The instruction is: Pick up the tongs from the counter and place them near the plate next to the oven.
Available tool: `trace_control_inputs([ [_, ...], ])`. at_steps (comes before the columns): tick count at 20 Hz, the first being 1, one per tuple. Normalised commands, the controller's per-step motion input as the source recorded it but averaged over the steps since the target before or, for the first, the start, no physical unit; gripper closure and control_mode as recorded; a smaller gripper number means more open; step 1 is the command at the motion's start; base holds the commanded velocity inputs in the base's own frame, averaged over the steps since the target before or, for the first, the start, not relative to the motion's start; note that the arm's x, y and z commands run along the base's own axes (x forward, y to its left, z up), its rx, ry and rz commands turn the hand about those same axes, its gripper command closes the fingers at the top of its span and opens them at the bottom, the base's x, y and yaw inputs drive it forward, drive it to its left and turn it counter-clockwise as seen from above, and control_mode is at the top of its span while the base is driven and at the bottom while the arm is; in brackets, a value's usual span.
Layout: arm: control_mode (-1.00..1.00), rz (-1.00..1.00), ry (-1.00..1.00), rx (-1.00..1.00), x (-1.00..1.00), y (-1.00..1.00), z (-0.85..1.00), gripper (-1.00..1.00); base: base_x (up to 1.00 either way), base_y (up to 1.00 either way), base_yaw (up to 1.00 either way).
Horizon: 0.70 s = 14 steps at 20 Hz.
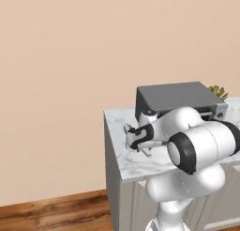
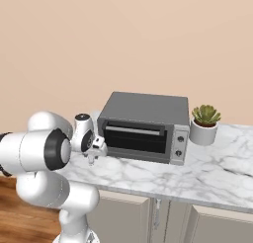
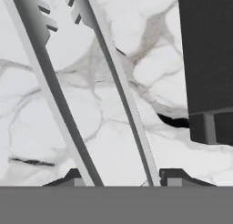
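The tongs (image 3: 54, 89) lie close under the hand as two slim grey metal arms with toothed ends, running from the top left down between my fingertips. My gripper (image 3: 121, 179) straddles both arms, each finger touching the outside of one arm, so it looks shut on the tongs. From the base views the gripper (image 1: 142, 148) (image 2: 92, 157) sits low over the white marble counter (image 1: 117, 131) (image 2: 217, 163), at its left end just in front of the oven. The yellow-orange plate is out of view.
A grey toaster oven (image 1: 176, 99) (image 2: 143, 126) stands on the counter right behind the hand, its dark corner (image 3: 207, 59) close on one side. A potted succulent (image 2: 205, 122) sits to the oven's right. The counter's left edge (image 1: 107, 131) is near.
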Motion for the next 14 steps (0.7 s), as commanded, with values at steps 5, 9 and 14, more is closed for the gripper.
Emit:
trace_control_inputs([
  [5,-1.0,-0.02,-0.03,-0.04,-0.35,0.33,-0.05,1.0,0.0,0.0,0.0],
  [9,-1.0,0.01,-0.16,-0.12,-0.63,0.47,0.23,1.0,0.0,0.0,0.0],
  [14,-1.0,0.06,-0.37,-0.09,-0.95,0.09,0.94,1.0,0.0,0.0,0.0],
])
